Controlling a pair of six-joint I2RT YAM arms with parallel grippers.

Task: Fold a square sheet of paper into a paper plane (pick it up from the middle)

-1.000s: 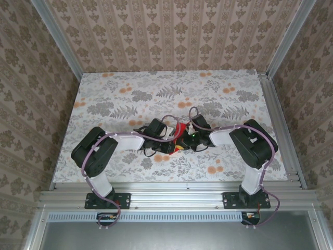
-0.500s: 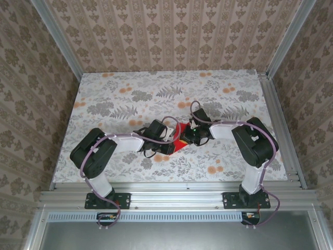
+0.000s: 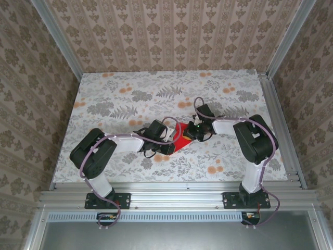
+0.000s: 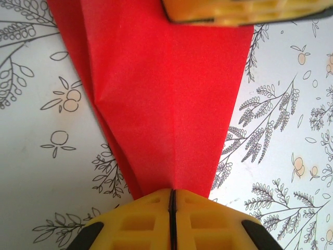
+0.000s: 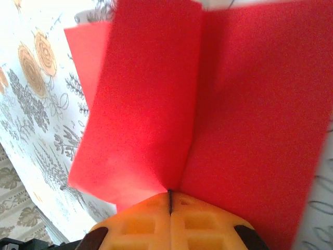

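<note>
Thin bright red paper [image 4: 166,104], creased into a tapering, dart-like wedge. From above we place it near the middle of the worktop, slightly toward the near edge.

Left wrist view: a centre crease runs the length of the wedge. The left flank carries an extra folded layer with oblique creases. The narrow end is pinched in the closed left gripper [image 4: 171,195].

Right wrist view: the two panels meet at a fold. The left panel stands up at an angle, and the fold line ends in the closed right gripper [image 5: 170,194].

We cannot tell whether the paper touches the worktop.
</note>
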